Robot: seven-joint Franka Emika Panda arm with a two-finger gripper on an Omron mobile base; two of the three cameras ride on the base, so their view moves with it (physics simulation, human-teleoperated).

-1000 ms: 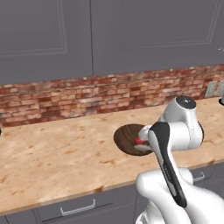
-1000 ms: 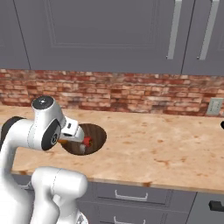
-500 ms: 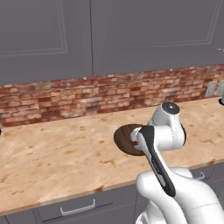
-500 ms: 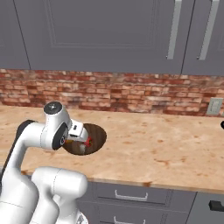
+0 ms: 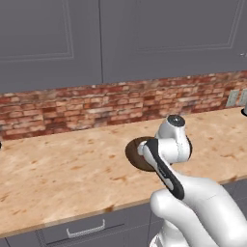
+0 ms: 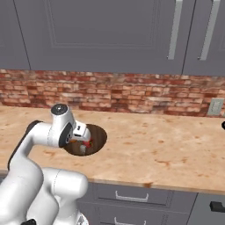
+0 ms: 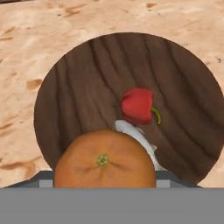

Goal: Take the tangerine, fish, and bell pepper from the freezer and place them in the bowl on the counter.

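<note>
The dark brown bowl (image 7: 83, 78) sits on the speckled counter (image 5: 58, 169), straight below my hand. In it lie the red bell pepper (image 7: 137, 105) and, just beside it, the pale fish (image 7: 141, 139). The tangerine (image 7: 105, 162) looms large at the bottom of the hand view, above the bowl's near side, and covers my fingertips. My gripper (image 7: 105, 177) is shut on the tangerine. From the right base view the gripper (image 6: 82, 147) hangs low over the bowl (image 6: 100, 136), with the bell pepper (image 6: 88, 143) showing red beside it. In the left base view my wrist hides most of the bowl (image 5: 132, 150).
A red brick wall (image 6: 132, 94) backs the counter, with a wall outlet (image 6: 215, 107) at the far right. Grey cabinets (image 5: 120, 38) hang above and grey drawers (image 6: 132, 195) run under the counter's front edge.
My arm has reached forward and down, bringing the hand lower over the bowl with the tangerine still in it. The bowl has not moved.
</note>
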